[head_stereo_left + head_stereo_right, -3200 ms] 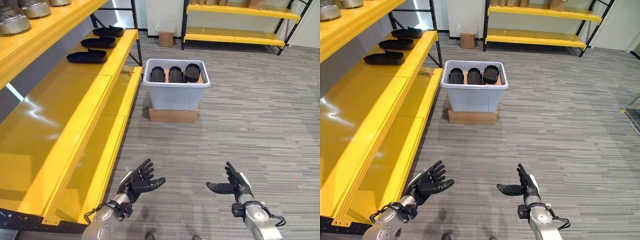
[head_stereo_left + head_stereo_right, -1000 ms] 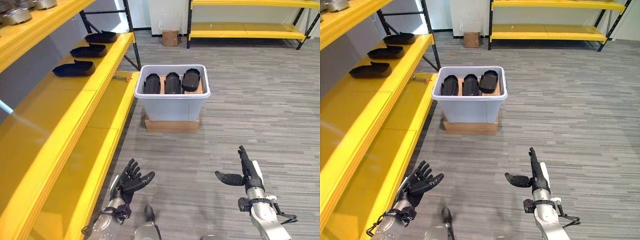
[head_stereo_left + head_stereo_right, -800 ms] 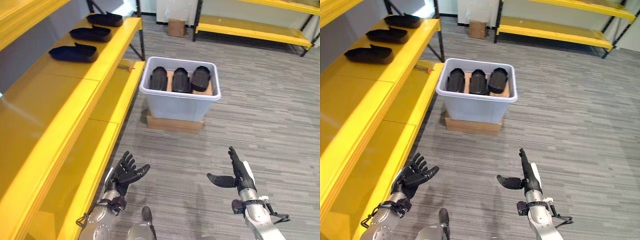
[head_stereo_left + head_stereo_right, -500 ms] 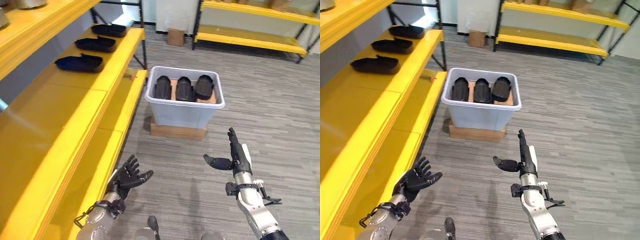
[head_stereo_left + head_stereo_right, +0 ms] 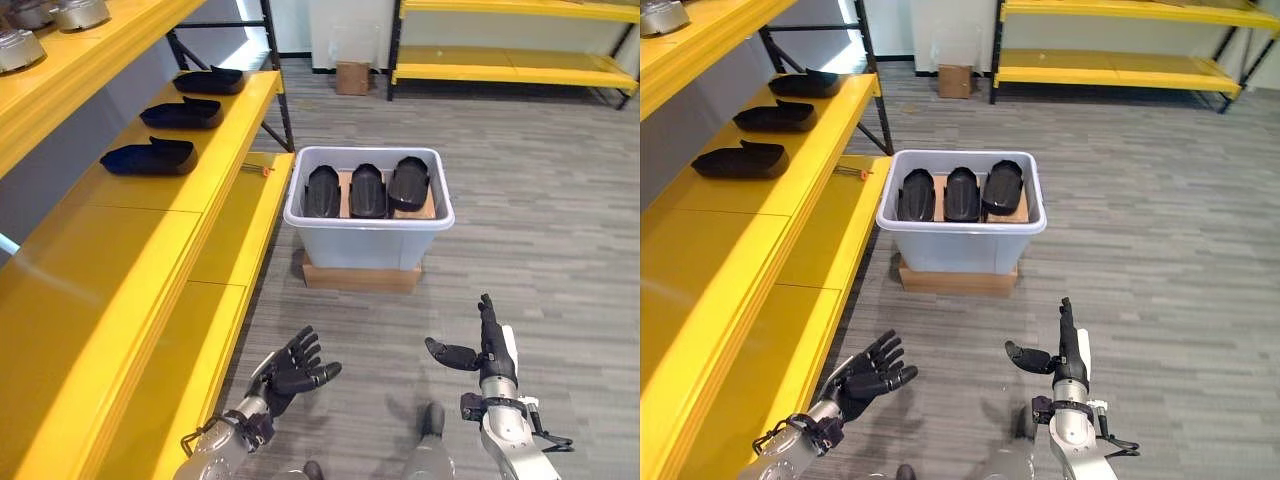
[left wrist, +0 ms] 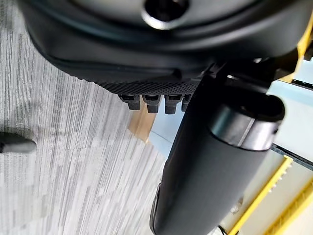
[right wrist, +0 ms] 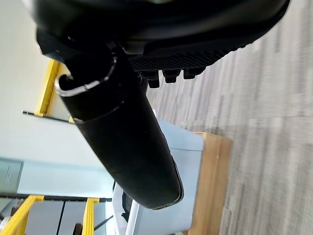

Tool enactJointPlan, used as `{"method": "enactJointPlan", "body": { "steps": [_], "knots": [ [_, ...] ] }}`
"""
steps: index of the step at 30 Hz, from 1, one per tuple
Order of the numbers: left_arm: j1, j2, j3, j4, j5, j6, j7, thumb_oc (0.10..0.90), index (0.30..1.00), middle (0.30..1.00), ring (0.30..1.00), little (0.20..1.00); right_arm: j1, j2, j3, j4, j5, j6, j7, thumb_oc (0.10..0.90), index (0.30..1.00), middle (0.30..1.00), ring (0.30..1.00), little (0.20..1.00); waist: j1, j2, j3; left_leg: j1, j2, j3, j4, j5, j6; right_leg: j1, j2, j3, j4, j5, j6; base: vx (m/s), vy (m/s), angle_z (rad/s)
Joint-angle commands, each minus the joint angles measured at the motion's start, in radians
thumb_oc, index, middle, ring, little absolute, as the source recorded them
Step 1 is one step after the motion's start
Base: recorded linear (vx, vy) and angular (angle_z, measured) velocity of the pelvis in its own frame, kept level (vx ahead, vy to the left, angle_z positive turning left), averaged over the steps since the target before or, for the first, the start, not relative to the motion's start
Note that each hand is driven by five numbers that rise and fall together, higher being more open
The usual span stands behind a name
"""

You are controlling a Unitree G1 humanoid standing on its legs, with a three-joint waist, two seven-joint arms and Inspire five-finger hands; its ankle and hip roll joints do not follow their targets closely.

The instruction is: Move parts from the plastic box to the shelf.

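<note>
A pale grey plastic box (image 5: 368, 225) stands on a flat cardboard box (image 5: 360, 275) on the floor ahead of me. Three black moulded parts (image 5: 366, 190) stand side by side inside it. Three more black parts (image 5: 148, 156) lie in a row on the yellow shelf (image 5: 120, 260) to my left. My left hand (image 5: 293, 368) is open, low and near the shelf's edge, holding nothing. My right hand (image 5: 488, 345) is open too, fingers straight up, thumb out, well short of the box. The box's corner (image 7: 161, 196) appears past my right hand's thumb in the right wrist view.
Metal round parts (image 5: 55, 18) sit on the upper shelf level at far left. Another yellow shelf unit (image 5: 510, 65) lines the back wall, with a small cardboard box (image 5: 351, 77) on the floor beside it. A small orange-tipped tool (image 5: 258, 169) lies on the lower shelf.
The camera has shifted. My right hand has risen a little and shifted. My left hand has moved a little to the right, away from the shelf edge.
</note>
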Motion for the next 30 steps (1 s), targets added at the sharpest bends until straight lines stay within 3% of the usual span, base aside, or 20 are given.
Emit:
{"method": "enactJointPlan", "body": {
  "steps": [1, 4, 8, 10, 12, 13, 15, 16, 18, 21, 22, 23, 24, 25, 27, 30],
  "knots": [
    [-0.055, 0.02, 0.03, -0.175, -0.023, -0.055, -0.029, 0.9, 1.0, 1.0, 1.0, 1.0, -0.092, -0.045, -0.092, -0.111, -0.036, -0.074, -0.038, 0.9, 1.0, 1.0, 1.0, 1.0, -0.031, -0.025, -0.069, 0.033, 0.026, 0.053, 0.109, -0.169, 0.073, -0.088, -0.012, 0.028, 0.086, -0.012, 0.049, 0.48, -0.217, 0.17],
    [-0.034, 0.02, 0.052, -0.189, -0.039, -0.056, 0.002, 0.9, 1.0, 1.0, 1.0, 1.0, -0.101, -0.067, -0.077, -0.107, -0.019, -0.055, -0.01, 0.9, 1.0, 1.0, 1.0, 1.0, -0.04, -0.021, -0.086, 0.064, 0.06, 0.077, 0.114, -0.153, 0.058, -0.096, 0.046, 0.019, 0.139, -0.08, 0.023, 0.46, -0.262, -0.06],
    [-0.021, 0.007, 0.072, -0.205, -0.008, -0.082, 0.009, 0.9, 1.0, 1.0, 1.0, 1.0, -0.125, -0.089, -0.065, -0.085, -0.02, -0.076, 0.014, 0.9, 1.0, 1.0, 1.0, 1.0, -0.037, -0.012, -0.103, 0.05, 0.111, 0.093, 0.179, -0.056, 0.031, -0.088, 0.125, -0.013, 0.168, -0.148, -0.047, 0.34, -0.276, -0.14],
    [-0.033, -0.01, 0.073, -0.192, -0.036, -0.134, 0.061, 0.9, 1.0, 1.0, 1.0, 1.0, -0.151, -0.111, -0.049, -0.068, 0.0, -0.092, 0.02, 0.9, 1.0, 1.0, 1.0, 1.0, -0.04, 0.002, -0.119, 0.048, 0.144, 0.127, 0.281, 0.015, 0.005, -0.075, 0.185, -0.062, 0.185, -0.211, -0.11, 0.34, -0.298, -0.15],
    [-0.047, -0.018, 0.078, -0.184, -0.049, -0.148, 0.078, 0.9, 1.0, 1.0, 1.0, 1.0, -0.154, -0.117, -0.045, -0.064, 0.005, -0.092, 0.02, 0.9, 1.0, 1.0, 1.0, 1.0, -0.042, 0.005, -0.127, 0.036, 0.163, 0.149, 0.364, 0.068, -0.015, -0.059, 0.208, -0.087, 0.173, -0.229, -0.138, 0.19, -0.162, -0.12],
    [-0.046, -0.018, 0.078, -0.184, -0.05, -0.148, 0.078, 0.9, 1.0, 1.0, 1.0, 1.0, -0.153, -0.117, -0.045, -0.064, 0.004, -0.092, 0.02, 0.9, 1.0, 1.0, 1.0, 1.0, -0.043, 0.015, -0.127, 0.042, 0.169, 0.137, 0.368, 0.053, -0.025, -0.054, 0.216, -0.083, 0.182, -0.247, -0.13, 0.08, -0.041, -0.03],
    [-0.047, -0.018, 0.078, -0.184, -0.049, -0.148, 0.078, 0.9, 1.0, 1.0, 1.0, 1.0, -0.154, -0.117, -0.045, -0.064, 0.005, -0.092, 0.02, 0.9, 1.0, 1.0, 1.0, 1.0, -0.042, 0.006, -0.128, 0.035, 0.163, 0.148, 0.364, 0.068, -0.015, -0.059, 0.208, -0.088, 0.173, -0.229, -0.138, 0.2, -0.206, 0.02],
    [-0.083, -0.038, 0.099, -0.167, 0.0, -0.205, 0.08, 0.9, 1.0, 1.0, 1.0, 1.0, -0.132, -0.117, -0.051, -0.048, -0.004, -0.128, 0.028, 0.9, 1.0, 1.0, 1.0, 1.0, -0.01, -0.004, -0.113, -0.163, 0.144, 0.138, 0.61, 0.073, -0.016, 0.04, 0.275, -0.115, 0.106, -0.272, -0.186, 0.45, -0.422, -0.01],
    [-0.083, -0.03, 0.105, -0.172, 0.023, -0.226, 0.09, 0.9, 1.0, 1.0, 1.0, 1.0, -0.134, -0.119, -0.046, -0.049, 0.012, -0.139, 0.043, 0.9, 1.0, 1.0, 1.0, 1.0, 0.004, -0.009, -0.092, -0.226, 0.131, 0.144, 0.543, 0.064, 0.007, 0.072, 0.287, -0.104, 0.094, -0.278, -0.18, 0.39, -0.211, 0.29],
    [-0.081, -0.021, 0.107, -0.179, 0.041, -0.247, 0.101, 0.9, 1.0, 1.0, 1.0, 1.0, -0.142, -0.123, -0.042, -0.055, 0.023, -0.138, 0.055, 0.9, 1.0, 1.0, 1.0, 1.0, 0.01, -0.013, -0.078, -0.236, 0.136, 0.171, 0.441, 0.083, 0.012, 0.098, 0.291, -0.093, 0.089, -0.288, -0.176, 0.16, 0.074, -0.24],
    [-0.075, -0.009, 0.114, -0.189, 0.044, -0.289, 0.132, 0.9, 1.0, 1.0, 1.0, 1.0, -0.139, -0.127, -0.038, -0.063, 0.031, -0.15, 0.08, 0.9, 1.0, 1.0, 1.0, 1.0, 0.018, -0.001, -0.068, -0.25, 0.135, 0.169, 0.24, 0.133, 0.001, 0.126, 0.297, -0.081, 0.087, -0.298, -0.164, 0.23, 0.18, -0.07],
    [-0.072, -0.005, 0.118, -0.192, 0.037, -0.3, 0.14, 0.9, 1.0, 1.0, 1.0, 1.0, -0.135, -0.127, -0.036, -0.068, 0.028, -0.15, 0.086, 0.9, 1.0, 1.0, 1.0, 1.0, 0.023, 0.003, -0.065, -0.252, 0.134, 0.161, 0.173, 0.162, -0.007, 0.135, 0.298, -0.076, 0.089, -0.303, -0.16, 0.24, 0.214, -0.08],
    [-0.068, -0.002, 0.127, -0.197, 0.03, -0.306, 0.144, 0.9, 1.0, 1.0, 1.0, 1.0, -0.127, -0.128, -0.033, -0.077, 0.026, -0.151, 0.09, 0.9, 1.0, 1.0, 1.0, 1.0, 0.031, 0.008, -0.063, -0.26, 0.142, 0.16, 0.084, 0.229, -0.008, 0.136, 0.302, -0.074, 0.089, -0.293, -0.163, 0.33, 0.199, -0.03],
    [-0.046, 0.005, 0.167, -0.199, 0.013, -0.325, 0.145, 0.9, 1.0, 1.0, 1.0, 1.0, -0.097, -0.128, -0.033, -0.093, 0.041, -0.166, 0.116, 0.9, 1.0, 1.0, 1.0, 1.0, 0.049, 0.023, -0.056, -0.278, 0.186, 0.113, -0.055, 0.329, -0.041, 0.164, 0.311, -0.052, 0.101, -0.312, -0.156, 0.34, 0.194, -0.09],
    [-0.04, 0.005, 0.191, -0.191, 0.008, -0.343, 0.145, 0.9, 1.0, 1.0, 1.0, 1.0, -0.08, -0.126, -0.033, -0.098, 0.047, -0.178, 0.135, 0.9, 1.0, 1.0, 1.0, 1.0, 0.054, 0.027, -0.055, -0.282, 0.218, 0.112, -0.12, 0.35, -0.049, 0.173, 0.306, -0.05, 0.111, -0.322, -0.152, 0.36, 0.17, -0.34],
    [-0.042, -0.008, 0.228, -0.161, 0.016, -0.37, 0.131, 0.9, 1.0, 1.0, 1.0, 1.0, -0.046, -0.124, -0.027, -0.11, 0.03, -0.182, 0.162, 0.9, 1.0, 1.0, 1.0, 1.0, 0.048, 0.021, -0.054, -0.26, 0.244, 0.107, -0.163, 0.329, -0.062, 0.186, 0.279, -0.052, 0.17, -0.374, -0.139, 0.36, 0.207, -0.38]
  ]
}}
